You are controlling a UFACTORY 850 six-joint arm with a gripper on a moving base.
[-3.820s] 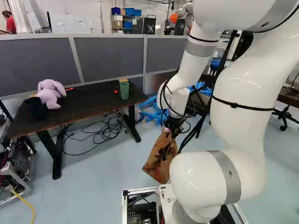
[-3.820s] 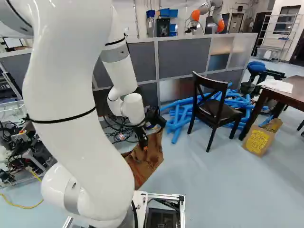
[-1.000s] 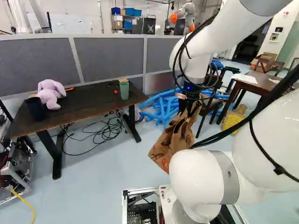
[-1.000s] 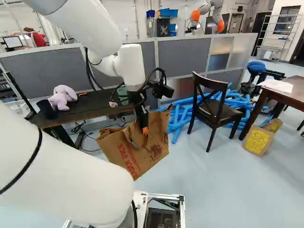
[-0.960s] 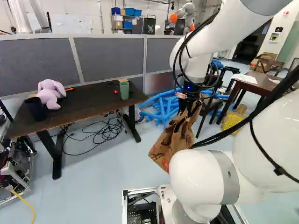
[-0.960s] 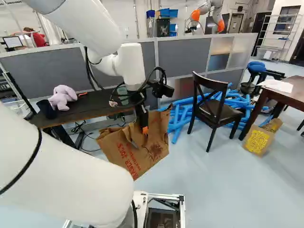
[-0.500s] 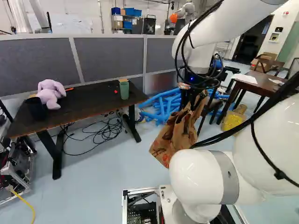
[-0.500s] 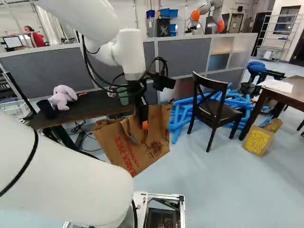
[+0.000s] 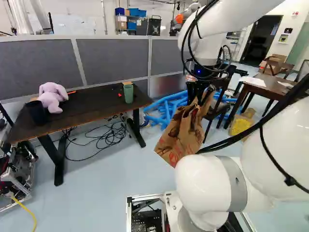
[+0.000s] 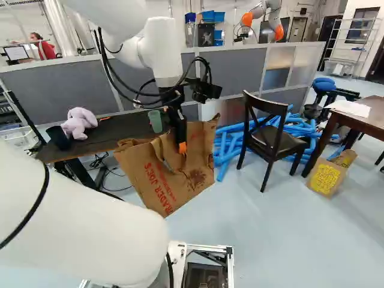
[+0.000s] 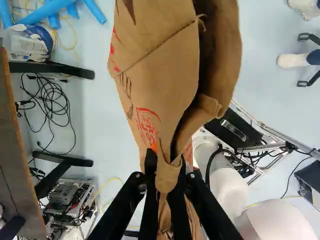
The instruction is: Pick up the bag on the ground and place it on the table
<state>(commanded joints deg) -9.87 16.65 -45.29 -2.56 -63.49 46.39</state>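
Observation:
In the right base view my gripper [image 10: 182, 146] points down in front of the dark table's near end, with the brown paper bag [image 10: 159, 177] hanging tilted from it. The wrist view shows my gripper [image 11: 167, 167] shut on a folded, bunched part of the bag [image 11: 155, 75], one finger on either side. The bag's open mouth gapes beside that fold. At the left of the left base view stands the dark table [image 9: 77, 110]; its top is higher than the bag's bottom.
A purple plush [image 9: 52, 96], a dark cup [image 9: 36, 112] and a green cup [image 9: 128, 93] stand on the dark table. Cables lie below. A black chair [image 10: 273, 138], blue tubes [image 10: 225, 147], a second table [image 10: 375, 114] and another paper bag [image 10: 329, 174] are farther right. Another robot [image 10: 262, 13] is behind the partition.
My arm has swung up from its lower pose, carrying the bag with it. Over the last second the gripper and bag have risen a little more. The base has stayed put.

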